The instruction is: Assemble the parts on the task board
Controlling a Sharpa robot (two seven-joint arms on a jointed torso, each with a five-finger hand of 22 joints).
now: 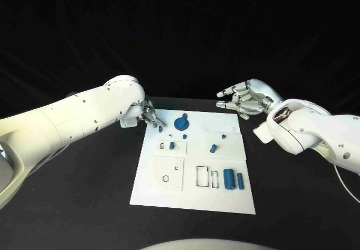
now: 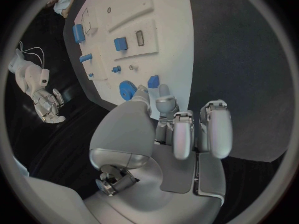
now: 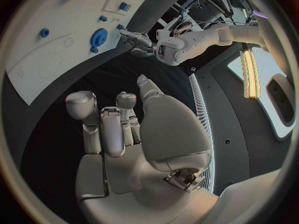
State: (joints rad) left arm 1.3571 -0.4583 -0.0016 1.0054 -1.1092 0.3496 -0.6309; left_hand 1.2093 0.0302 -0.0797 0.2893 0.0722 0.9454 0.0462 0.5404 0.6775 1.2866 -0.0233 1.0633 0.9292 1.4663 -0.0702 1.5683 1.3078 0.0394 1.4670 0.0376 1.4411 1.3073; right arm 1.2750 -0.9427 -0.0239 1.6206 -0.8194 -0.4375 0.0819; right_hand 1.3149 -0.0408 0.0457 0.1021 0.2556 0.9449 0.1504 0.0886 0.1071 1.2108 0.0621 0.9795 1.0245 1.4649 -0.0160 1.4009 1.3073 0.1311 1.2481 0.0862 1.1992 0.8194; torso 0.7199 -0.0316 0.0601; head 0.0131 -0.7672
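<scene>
- The task board (image 1: 193, 162) lies in the middle of the black table (image 1: 82, 182), its far end between the two hands.
- The left hand (image 1: 149, 115) hangs over the board's far left corner; in the left wrist view a small blue block (image 2: 153, 81) sits on the board just below its fingertips (image 2: 163, 92), and they neither pinch it nor touch it.
- The right hand (image 1: 244, 99) hovers off the board's far right corner, fingers loosely apart, holding nothing.
- The blue gear (image 1: 181, 123) sits at the board's far end, seemingly seated on its post, so that step looks done.
- Two blue cylinders (image 1: 233, 179) lie side by side near the board's near right, beside an outlined slot; they look loose and still to be placed.
- A small blue piece (image 1: 214, 148) lies tilted at mid-board on the right, and another (image 1: 171, 146) stands on the left.
- My judgement: the assembly is early, with most parts still to seat.
</scene>
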